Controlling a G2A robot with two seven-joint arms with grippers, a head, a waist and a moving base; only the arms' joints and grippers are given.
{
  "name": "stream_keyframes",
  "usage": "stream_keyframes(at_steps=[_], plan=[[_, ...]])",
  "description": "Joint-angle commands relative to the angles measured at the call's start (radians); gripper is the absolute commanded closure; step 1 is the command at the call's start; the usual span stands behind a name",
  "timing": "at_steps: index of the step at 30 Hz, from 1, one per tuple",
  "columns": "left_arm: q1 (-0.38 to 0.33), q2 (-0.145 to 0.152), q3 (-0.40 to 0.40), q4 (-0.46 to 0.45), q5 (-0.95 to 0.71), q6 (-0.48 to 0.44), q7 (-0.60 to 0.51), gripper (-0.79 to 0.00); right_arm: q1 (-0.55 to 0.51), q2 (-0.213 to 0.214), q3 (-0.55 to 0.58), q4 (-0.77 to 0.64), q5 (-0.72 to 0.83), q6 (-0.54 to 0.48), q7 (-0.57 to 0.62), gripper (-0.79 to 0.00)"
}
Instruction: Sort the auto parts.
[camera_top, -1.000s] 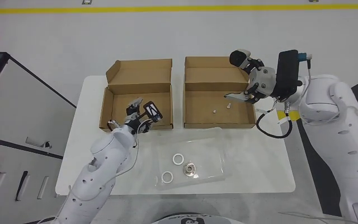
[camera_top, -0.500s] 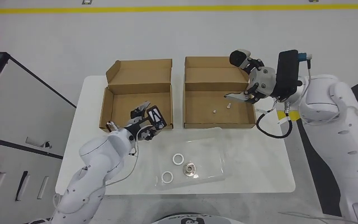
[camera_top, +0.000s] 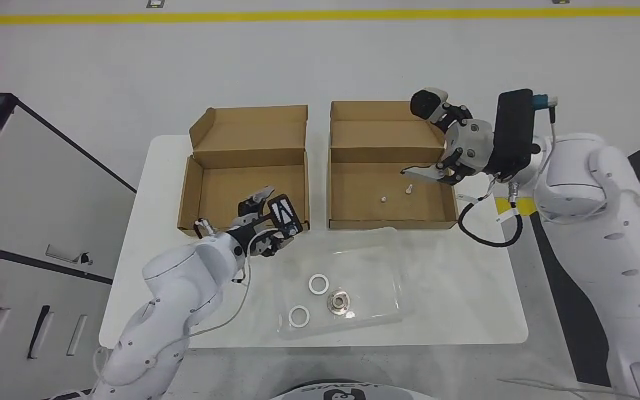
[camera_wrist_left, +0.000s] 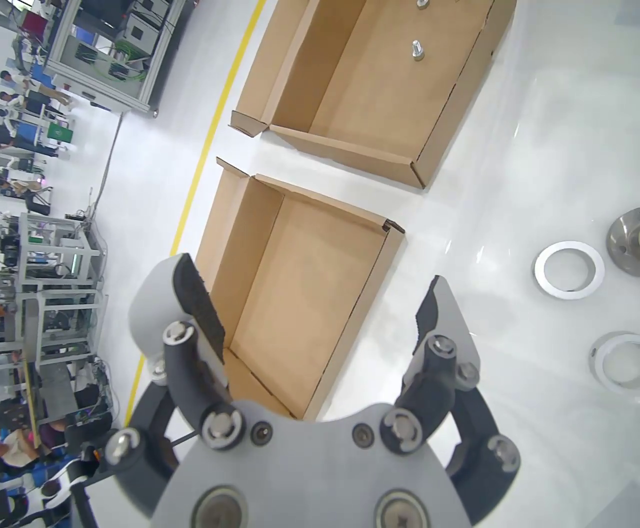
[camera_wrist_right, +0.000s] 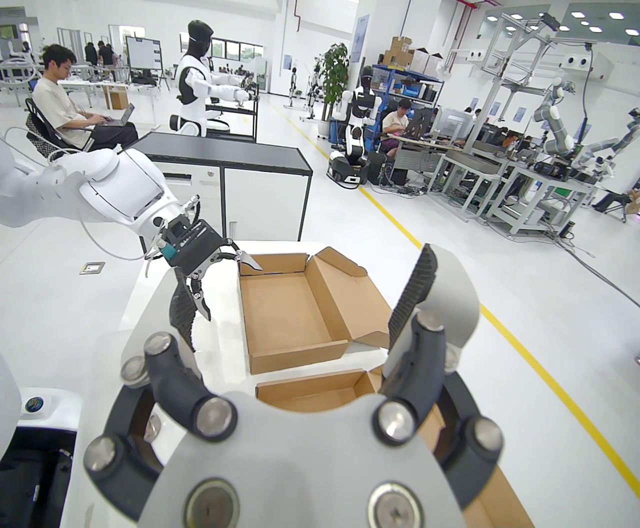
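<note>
Two open cardboard boxes stand side by side. The left box (camera_top: 250, 170) (camera_wrist_left: 300, 270) (camera_wrist_right: 292, 310) holds nothing. Two small bolts (camera_top: 408, 186) (camera_wrist_left: 417, 50) lie in the right box (camera_top: 390, 190) (camera_wrist_left: 370, 90). On the table in front lie two white rings (camera_top: 320, 284) (camera_wrist_left: 568, 270) and a metal hub (camera_top: 342, 300) (camera_wrist_left: 625, 242). My left gripper (camera_top: 262, 210) (camera_wrist_left: 310, 290) (camera_wrist_right: 225, 282) hangs open and holds nothing, over the left box's front right corner. Above the right box's right side my right gripper (camera_top: 417, 172) (camera_wrist_right: 302, 290) is open, with nothing between its fingers.
The rings and hub rest on a clear plastic sheet (camera_top: 375, 265) in the middle of the white table (camera_top: 470, 290). A narrow gap separates the two boxes. Bare table lies to the right and left of the sheet.
My left gripper has drifted from over the left box's front part toward its front right corner, closer to the parts. The right arm has kept still.
</note>
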Motion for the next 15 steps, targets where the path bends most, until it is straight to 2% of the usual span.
stream_keyframes(at_steps=[1, 6, 9, 15], plan=[[0.0, 0.0, 0.0, 0.0, 0.0, 0.0, 0.0, -0.785, 0.0, 0.0, 0.0, 0.0, 0.0, 0.0, 0.0, -0.785], [0.002, 0.002, -0.004, -0.034, -0.02, -0.012, -0.001, -0.785, 0.0, 0.0, 0.0, 0.0, 0.0, 0.0, 0.0, -0.785], [-0.006, 0.003, 0.018, -0.087, -0.045, -0.068, -0.086, -0.785, 0.0, 0.0, 0.0, 0.0, 0.0, 0.0, 0.0, -0.785], [-0.061, -0.003, 0.09, -0.145, -0.201, -0.136, -0.34, -0.785, 0.0, 0.0, 0.0, 0.0, 0.0, 0.0, 0.0, -0.785]])
